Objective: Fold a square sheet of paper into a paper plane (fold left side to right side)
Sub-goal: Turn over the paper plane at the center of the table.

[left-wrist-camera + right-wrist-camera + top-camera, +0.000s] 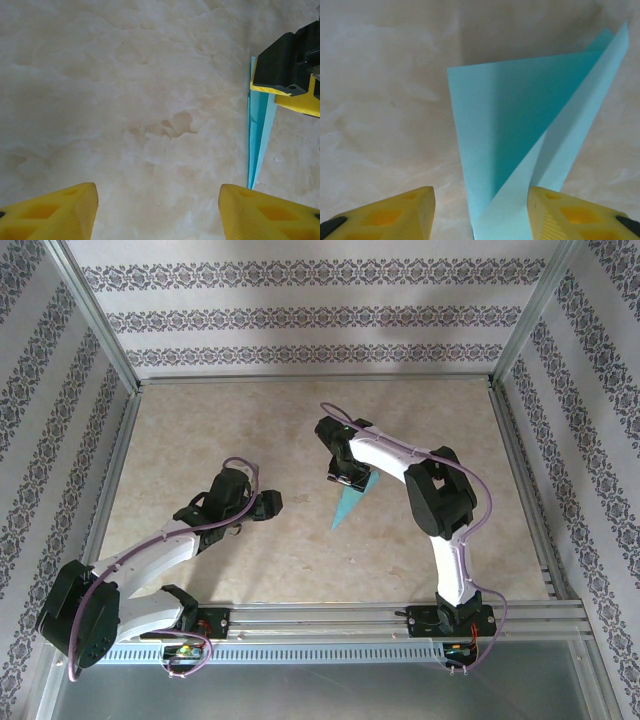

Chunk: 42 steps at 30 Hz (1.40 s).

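Note:
The square sheet of paper is now folded into a slim cyan paper plane [350, 504] lying mid-table, its tip pointing toward the arms. My right gripper [345, 478] sits over its wide end. In the right wrist view the paper plane [520, 125] has one flap raised along a crease and runs between the yellow fingers [555, 210]. The right gripper [480, 194] is open, with a gap left of the paper. My left gripper [268, 504] is to the left of the plane. The left gripper [157, 189] is open over bare table, with the paper plane [257, 135] just to its right.
The beige marbled tabletop [250, 440] is ringed by a metal frame [310, 380] and patterned walls. In the left wrist view the right gripper's black and yellow fingers [287, 75] rest on the plane's upper end.

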{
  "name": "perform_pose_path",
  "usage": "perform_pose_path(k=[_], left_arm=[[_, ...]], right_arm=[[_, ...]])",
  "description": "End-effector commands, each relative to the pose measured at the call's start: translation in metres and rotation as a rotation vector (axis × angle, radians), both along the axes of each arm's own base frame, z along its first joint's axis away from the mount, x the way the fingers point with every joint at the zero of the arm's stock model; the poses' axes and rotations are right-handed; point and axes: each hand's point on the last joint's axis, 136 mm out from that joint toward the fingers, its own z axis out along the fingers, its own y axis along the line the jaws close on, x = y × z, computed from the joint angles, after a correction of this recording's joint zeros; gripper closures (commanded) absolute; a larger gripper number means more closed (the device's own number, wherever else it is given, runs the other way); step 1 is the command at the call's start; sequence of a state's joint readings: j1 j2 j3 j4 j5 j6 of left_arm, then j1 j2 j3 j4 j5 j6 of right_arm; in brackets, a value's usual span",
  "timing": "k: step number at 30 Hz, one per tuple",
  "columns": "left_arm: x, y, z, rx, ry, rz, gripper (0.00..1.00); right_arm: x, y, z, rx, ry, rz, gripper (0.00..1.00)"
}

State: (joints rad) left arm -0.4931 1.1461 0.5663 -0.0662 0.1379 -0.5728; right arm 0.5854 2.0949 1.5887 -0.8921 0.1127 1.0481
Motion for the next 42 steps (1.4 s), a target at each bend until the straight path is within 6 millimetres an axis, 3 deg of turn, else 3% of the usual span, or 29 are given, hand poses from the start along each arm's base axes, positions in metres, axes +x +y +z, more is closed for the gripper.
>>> perform_pose_path(k=[1, 8, 14, 24, 29, 33, 37, 42], left_arm=[[-0.005, 0.008, -0.003, 0.023, 0.003, -0.010, 0.35], [-0.005, 0.010, -0.004, 0.038, 0.007, -0.016, 0.35], [-0.005, 0.012, -0.005, 0.043, 0.009, -0.012, 0.35], [0.001, 0.015, 0.008, -0.016, 0.017, 0.035, 0.33], [0.012, 0.017, 0.020, -0.217, 0.039, 0.098, 0.32], [0.022, 0.019, 0.033, -0.429, 0.029, 0.147, 0.32], [0.026, 0.011, 0.048, -0.547, 0.016, 0.106, 0.33], [0.027, -0.005, 0.066, -0.627, 0.016, 0.011, 0.40]], right_arm=[[-0.005, -0.005, -0.001, -0.048, 0.015, -0.040, 0.52], [-0.012, -0.007, -0.003, -0.058, 0.027, -0.046, 0.60], [-0.016, -0.011, 0.006, -0.061, 0.011, -0.044, 0.76], [-0.024, -0.021, 0.071, -0.055, -0.127, -0.026, 0.99], [-0.025, -0.016, 0.107, 0.025, -0.253, 0.049, 1.00], [-0.019, 0.002, 0.137, 0.193, -0.462, 0.172, 1.00], [-0.018, 0.034, 0.167, 0.544, -0.687, 0.322, 1.00], [-0.023, 0.044, 0.182, 0.892, -0.730, 0.402, 1.00]])
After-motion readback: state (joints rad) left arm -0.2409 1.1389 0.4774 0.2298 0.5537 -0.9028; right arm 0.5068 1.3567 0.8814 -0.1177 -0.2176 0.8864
